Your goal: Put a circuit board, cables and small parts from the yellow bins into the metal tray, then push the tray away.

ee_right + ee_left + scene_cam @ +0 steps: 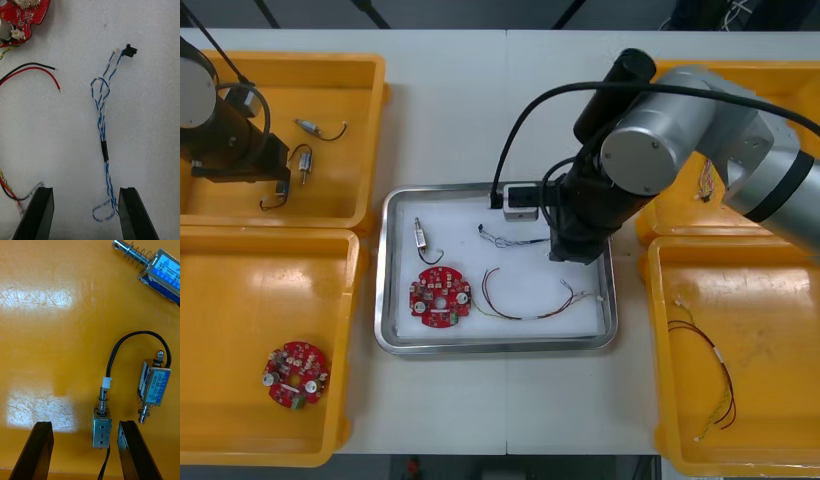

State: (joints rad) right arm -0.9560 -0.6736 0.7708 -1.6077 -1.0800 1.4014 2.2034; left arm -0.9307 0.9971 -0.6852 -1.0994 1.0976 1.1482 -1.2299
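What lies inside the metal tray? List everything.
In the metal tray: a circuit board, a small metal part, a blue and white cable, a red and yellow cable. The right gripper hides the far right corner.

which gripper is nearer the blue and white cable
Right. The right gripper hangs over the metal tray, the blue and white cable ending between its open fingers; the left gripper is over the far left yellow bin.

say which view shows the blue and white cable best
Right wrist view: the blue and white cable lies full length on the tray, one loop between fingers of the open right gripper. The front view shows it small; the left wrist view faces a yellow bin.
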